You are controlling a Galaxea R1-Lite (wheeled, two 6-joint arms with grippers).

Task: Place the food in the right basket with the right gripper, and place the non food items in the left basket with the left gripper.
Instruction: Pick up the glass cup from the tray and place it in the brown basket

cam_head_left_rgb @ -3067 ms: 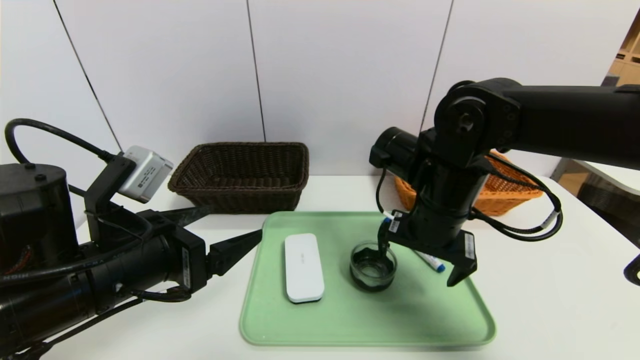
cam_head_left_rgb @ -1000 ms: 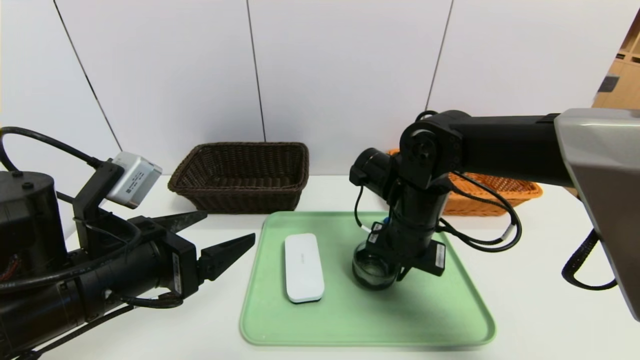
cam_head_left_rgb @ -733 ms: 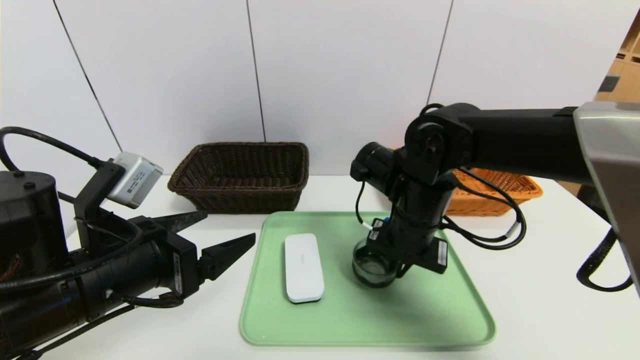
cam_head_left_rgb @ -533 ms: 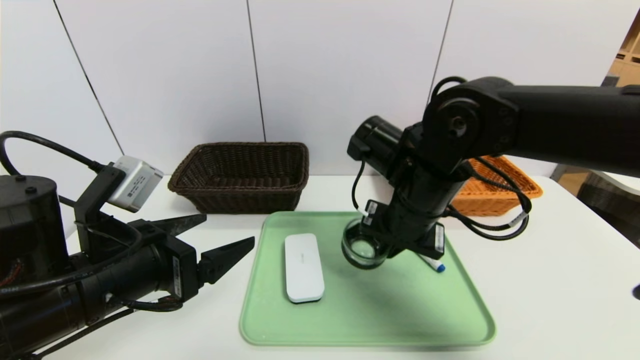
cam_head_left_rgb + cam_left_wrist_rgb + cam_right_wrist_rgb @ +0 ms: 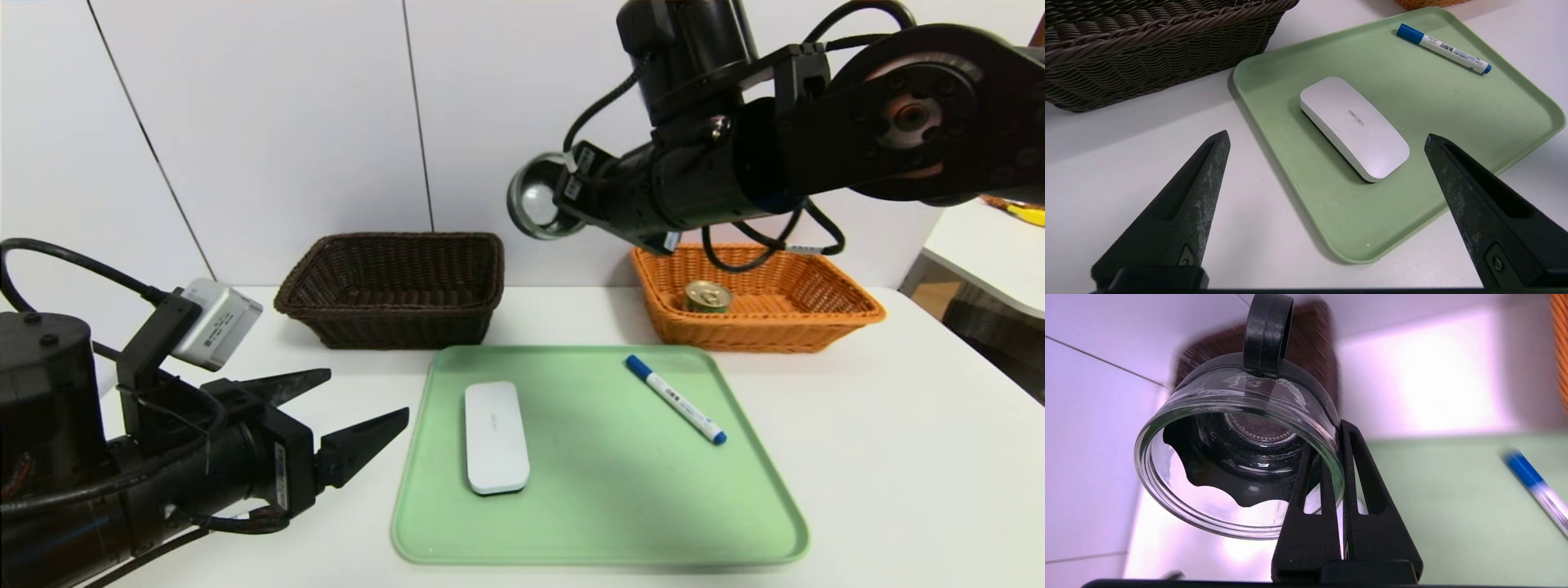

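My right gripper [image 5: 567,202] is raised high above the table, between the two baskets. It is shut on the rim of the small glass jar [image 5: 535,200] with a black insert [image 5: 1237,457]; one finger is inside the glass and one outside. The tin can [image 5: 707,296] stands in the orange-tan right basket [image 5: 816,314]. On the green tray [image 5: 604,523] lie the white case [image 5: 495,437] and the blue-capped marker [image 5: 676,399]. My left gripper [image 5: 366,394] hangs open low at the tray's left edge, pointing at the case [image 5: 1354,126] without touching it. The dark brown left basket [image 5: 392,290] holds nothing that I can see.
Both baskets stand along the white wall at the back of the white table. The tray [image 5: 1453,122] fills the middle front, with the marker [image 5: 1443,48] at its far right part. Bare table lies to the right of the tray.
My right gripper has lifted the jar off the tray and swung it high up and back. This uncovers the marker and the can in the orange basket. The left arm has barely moved.
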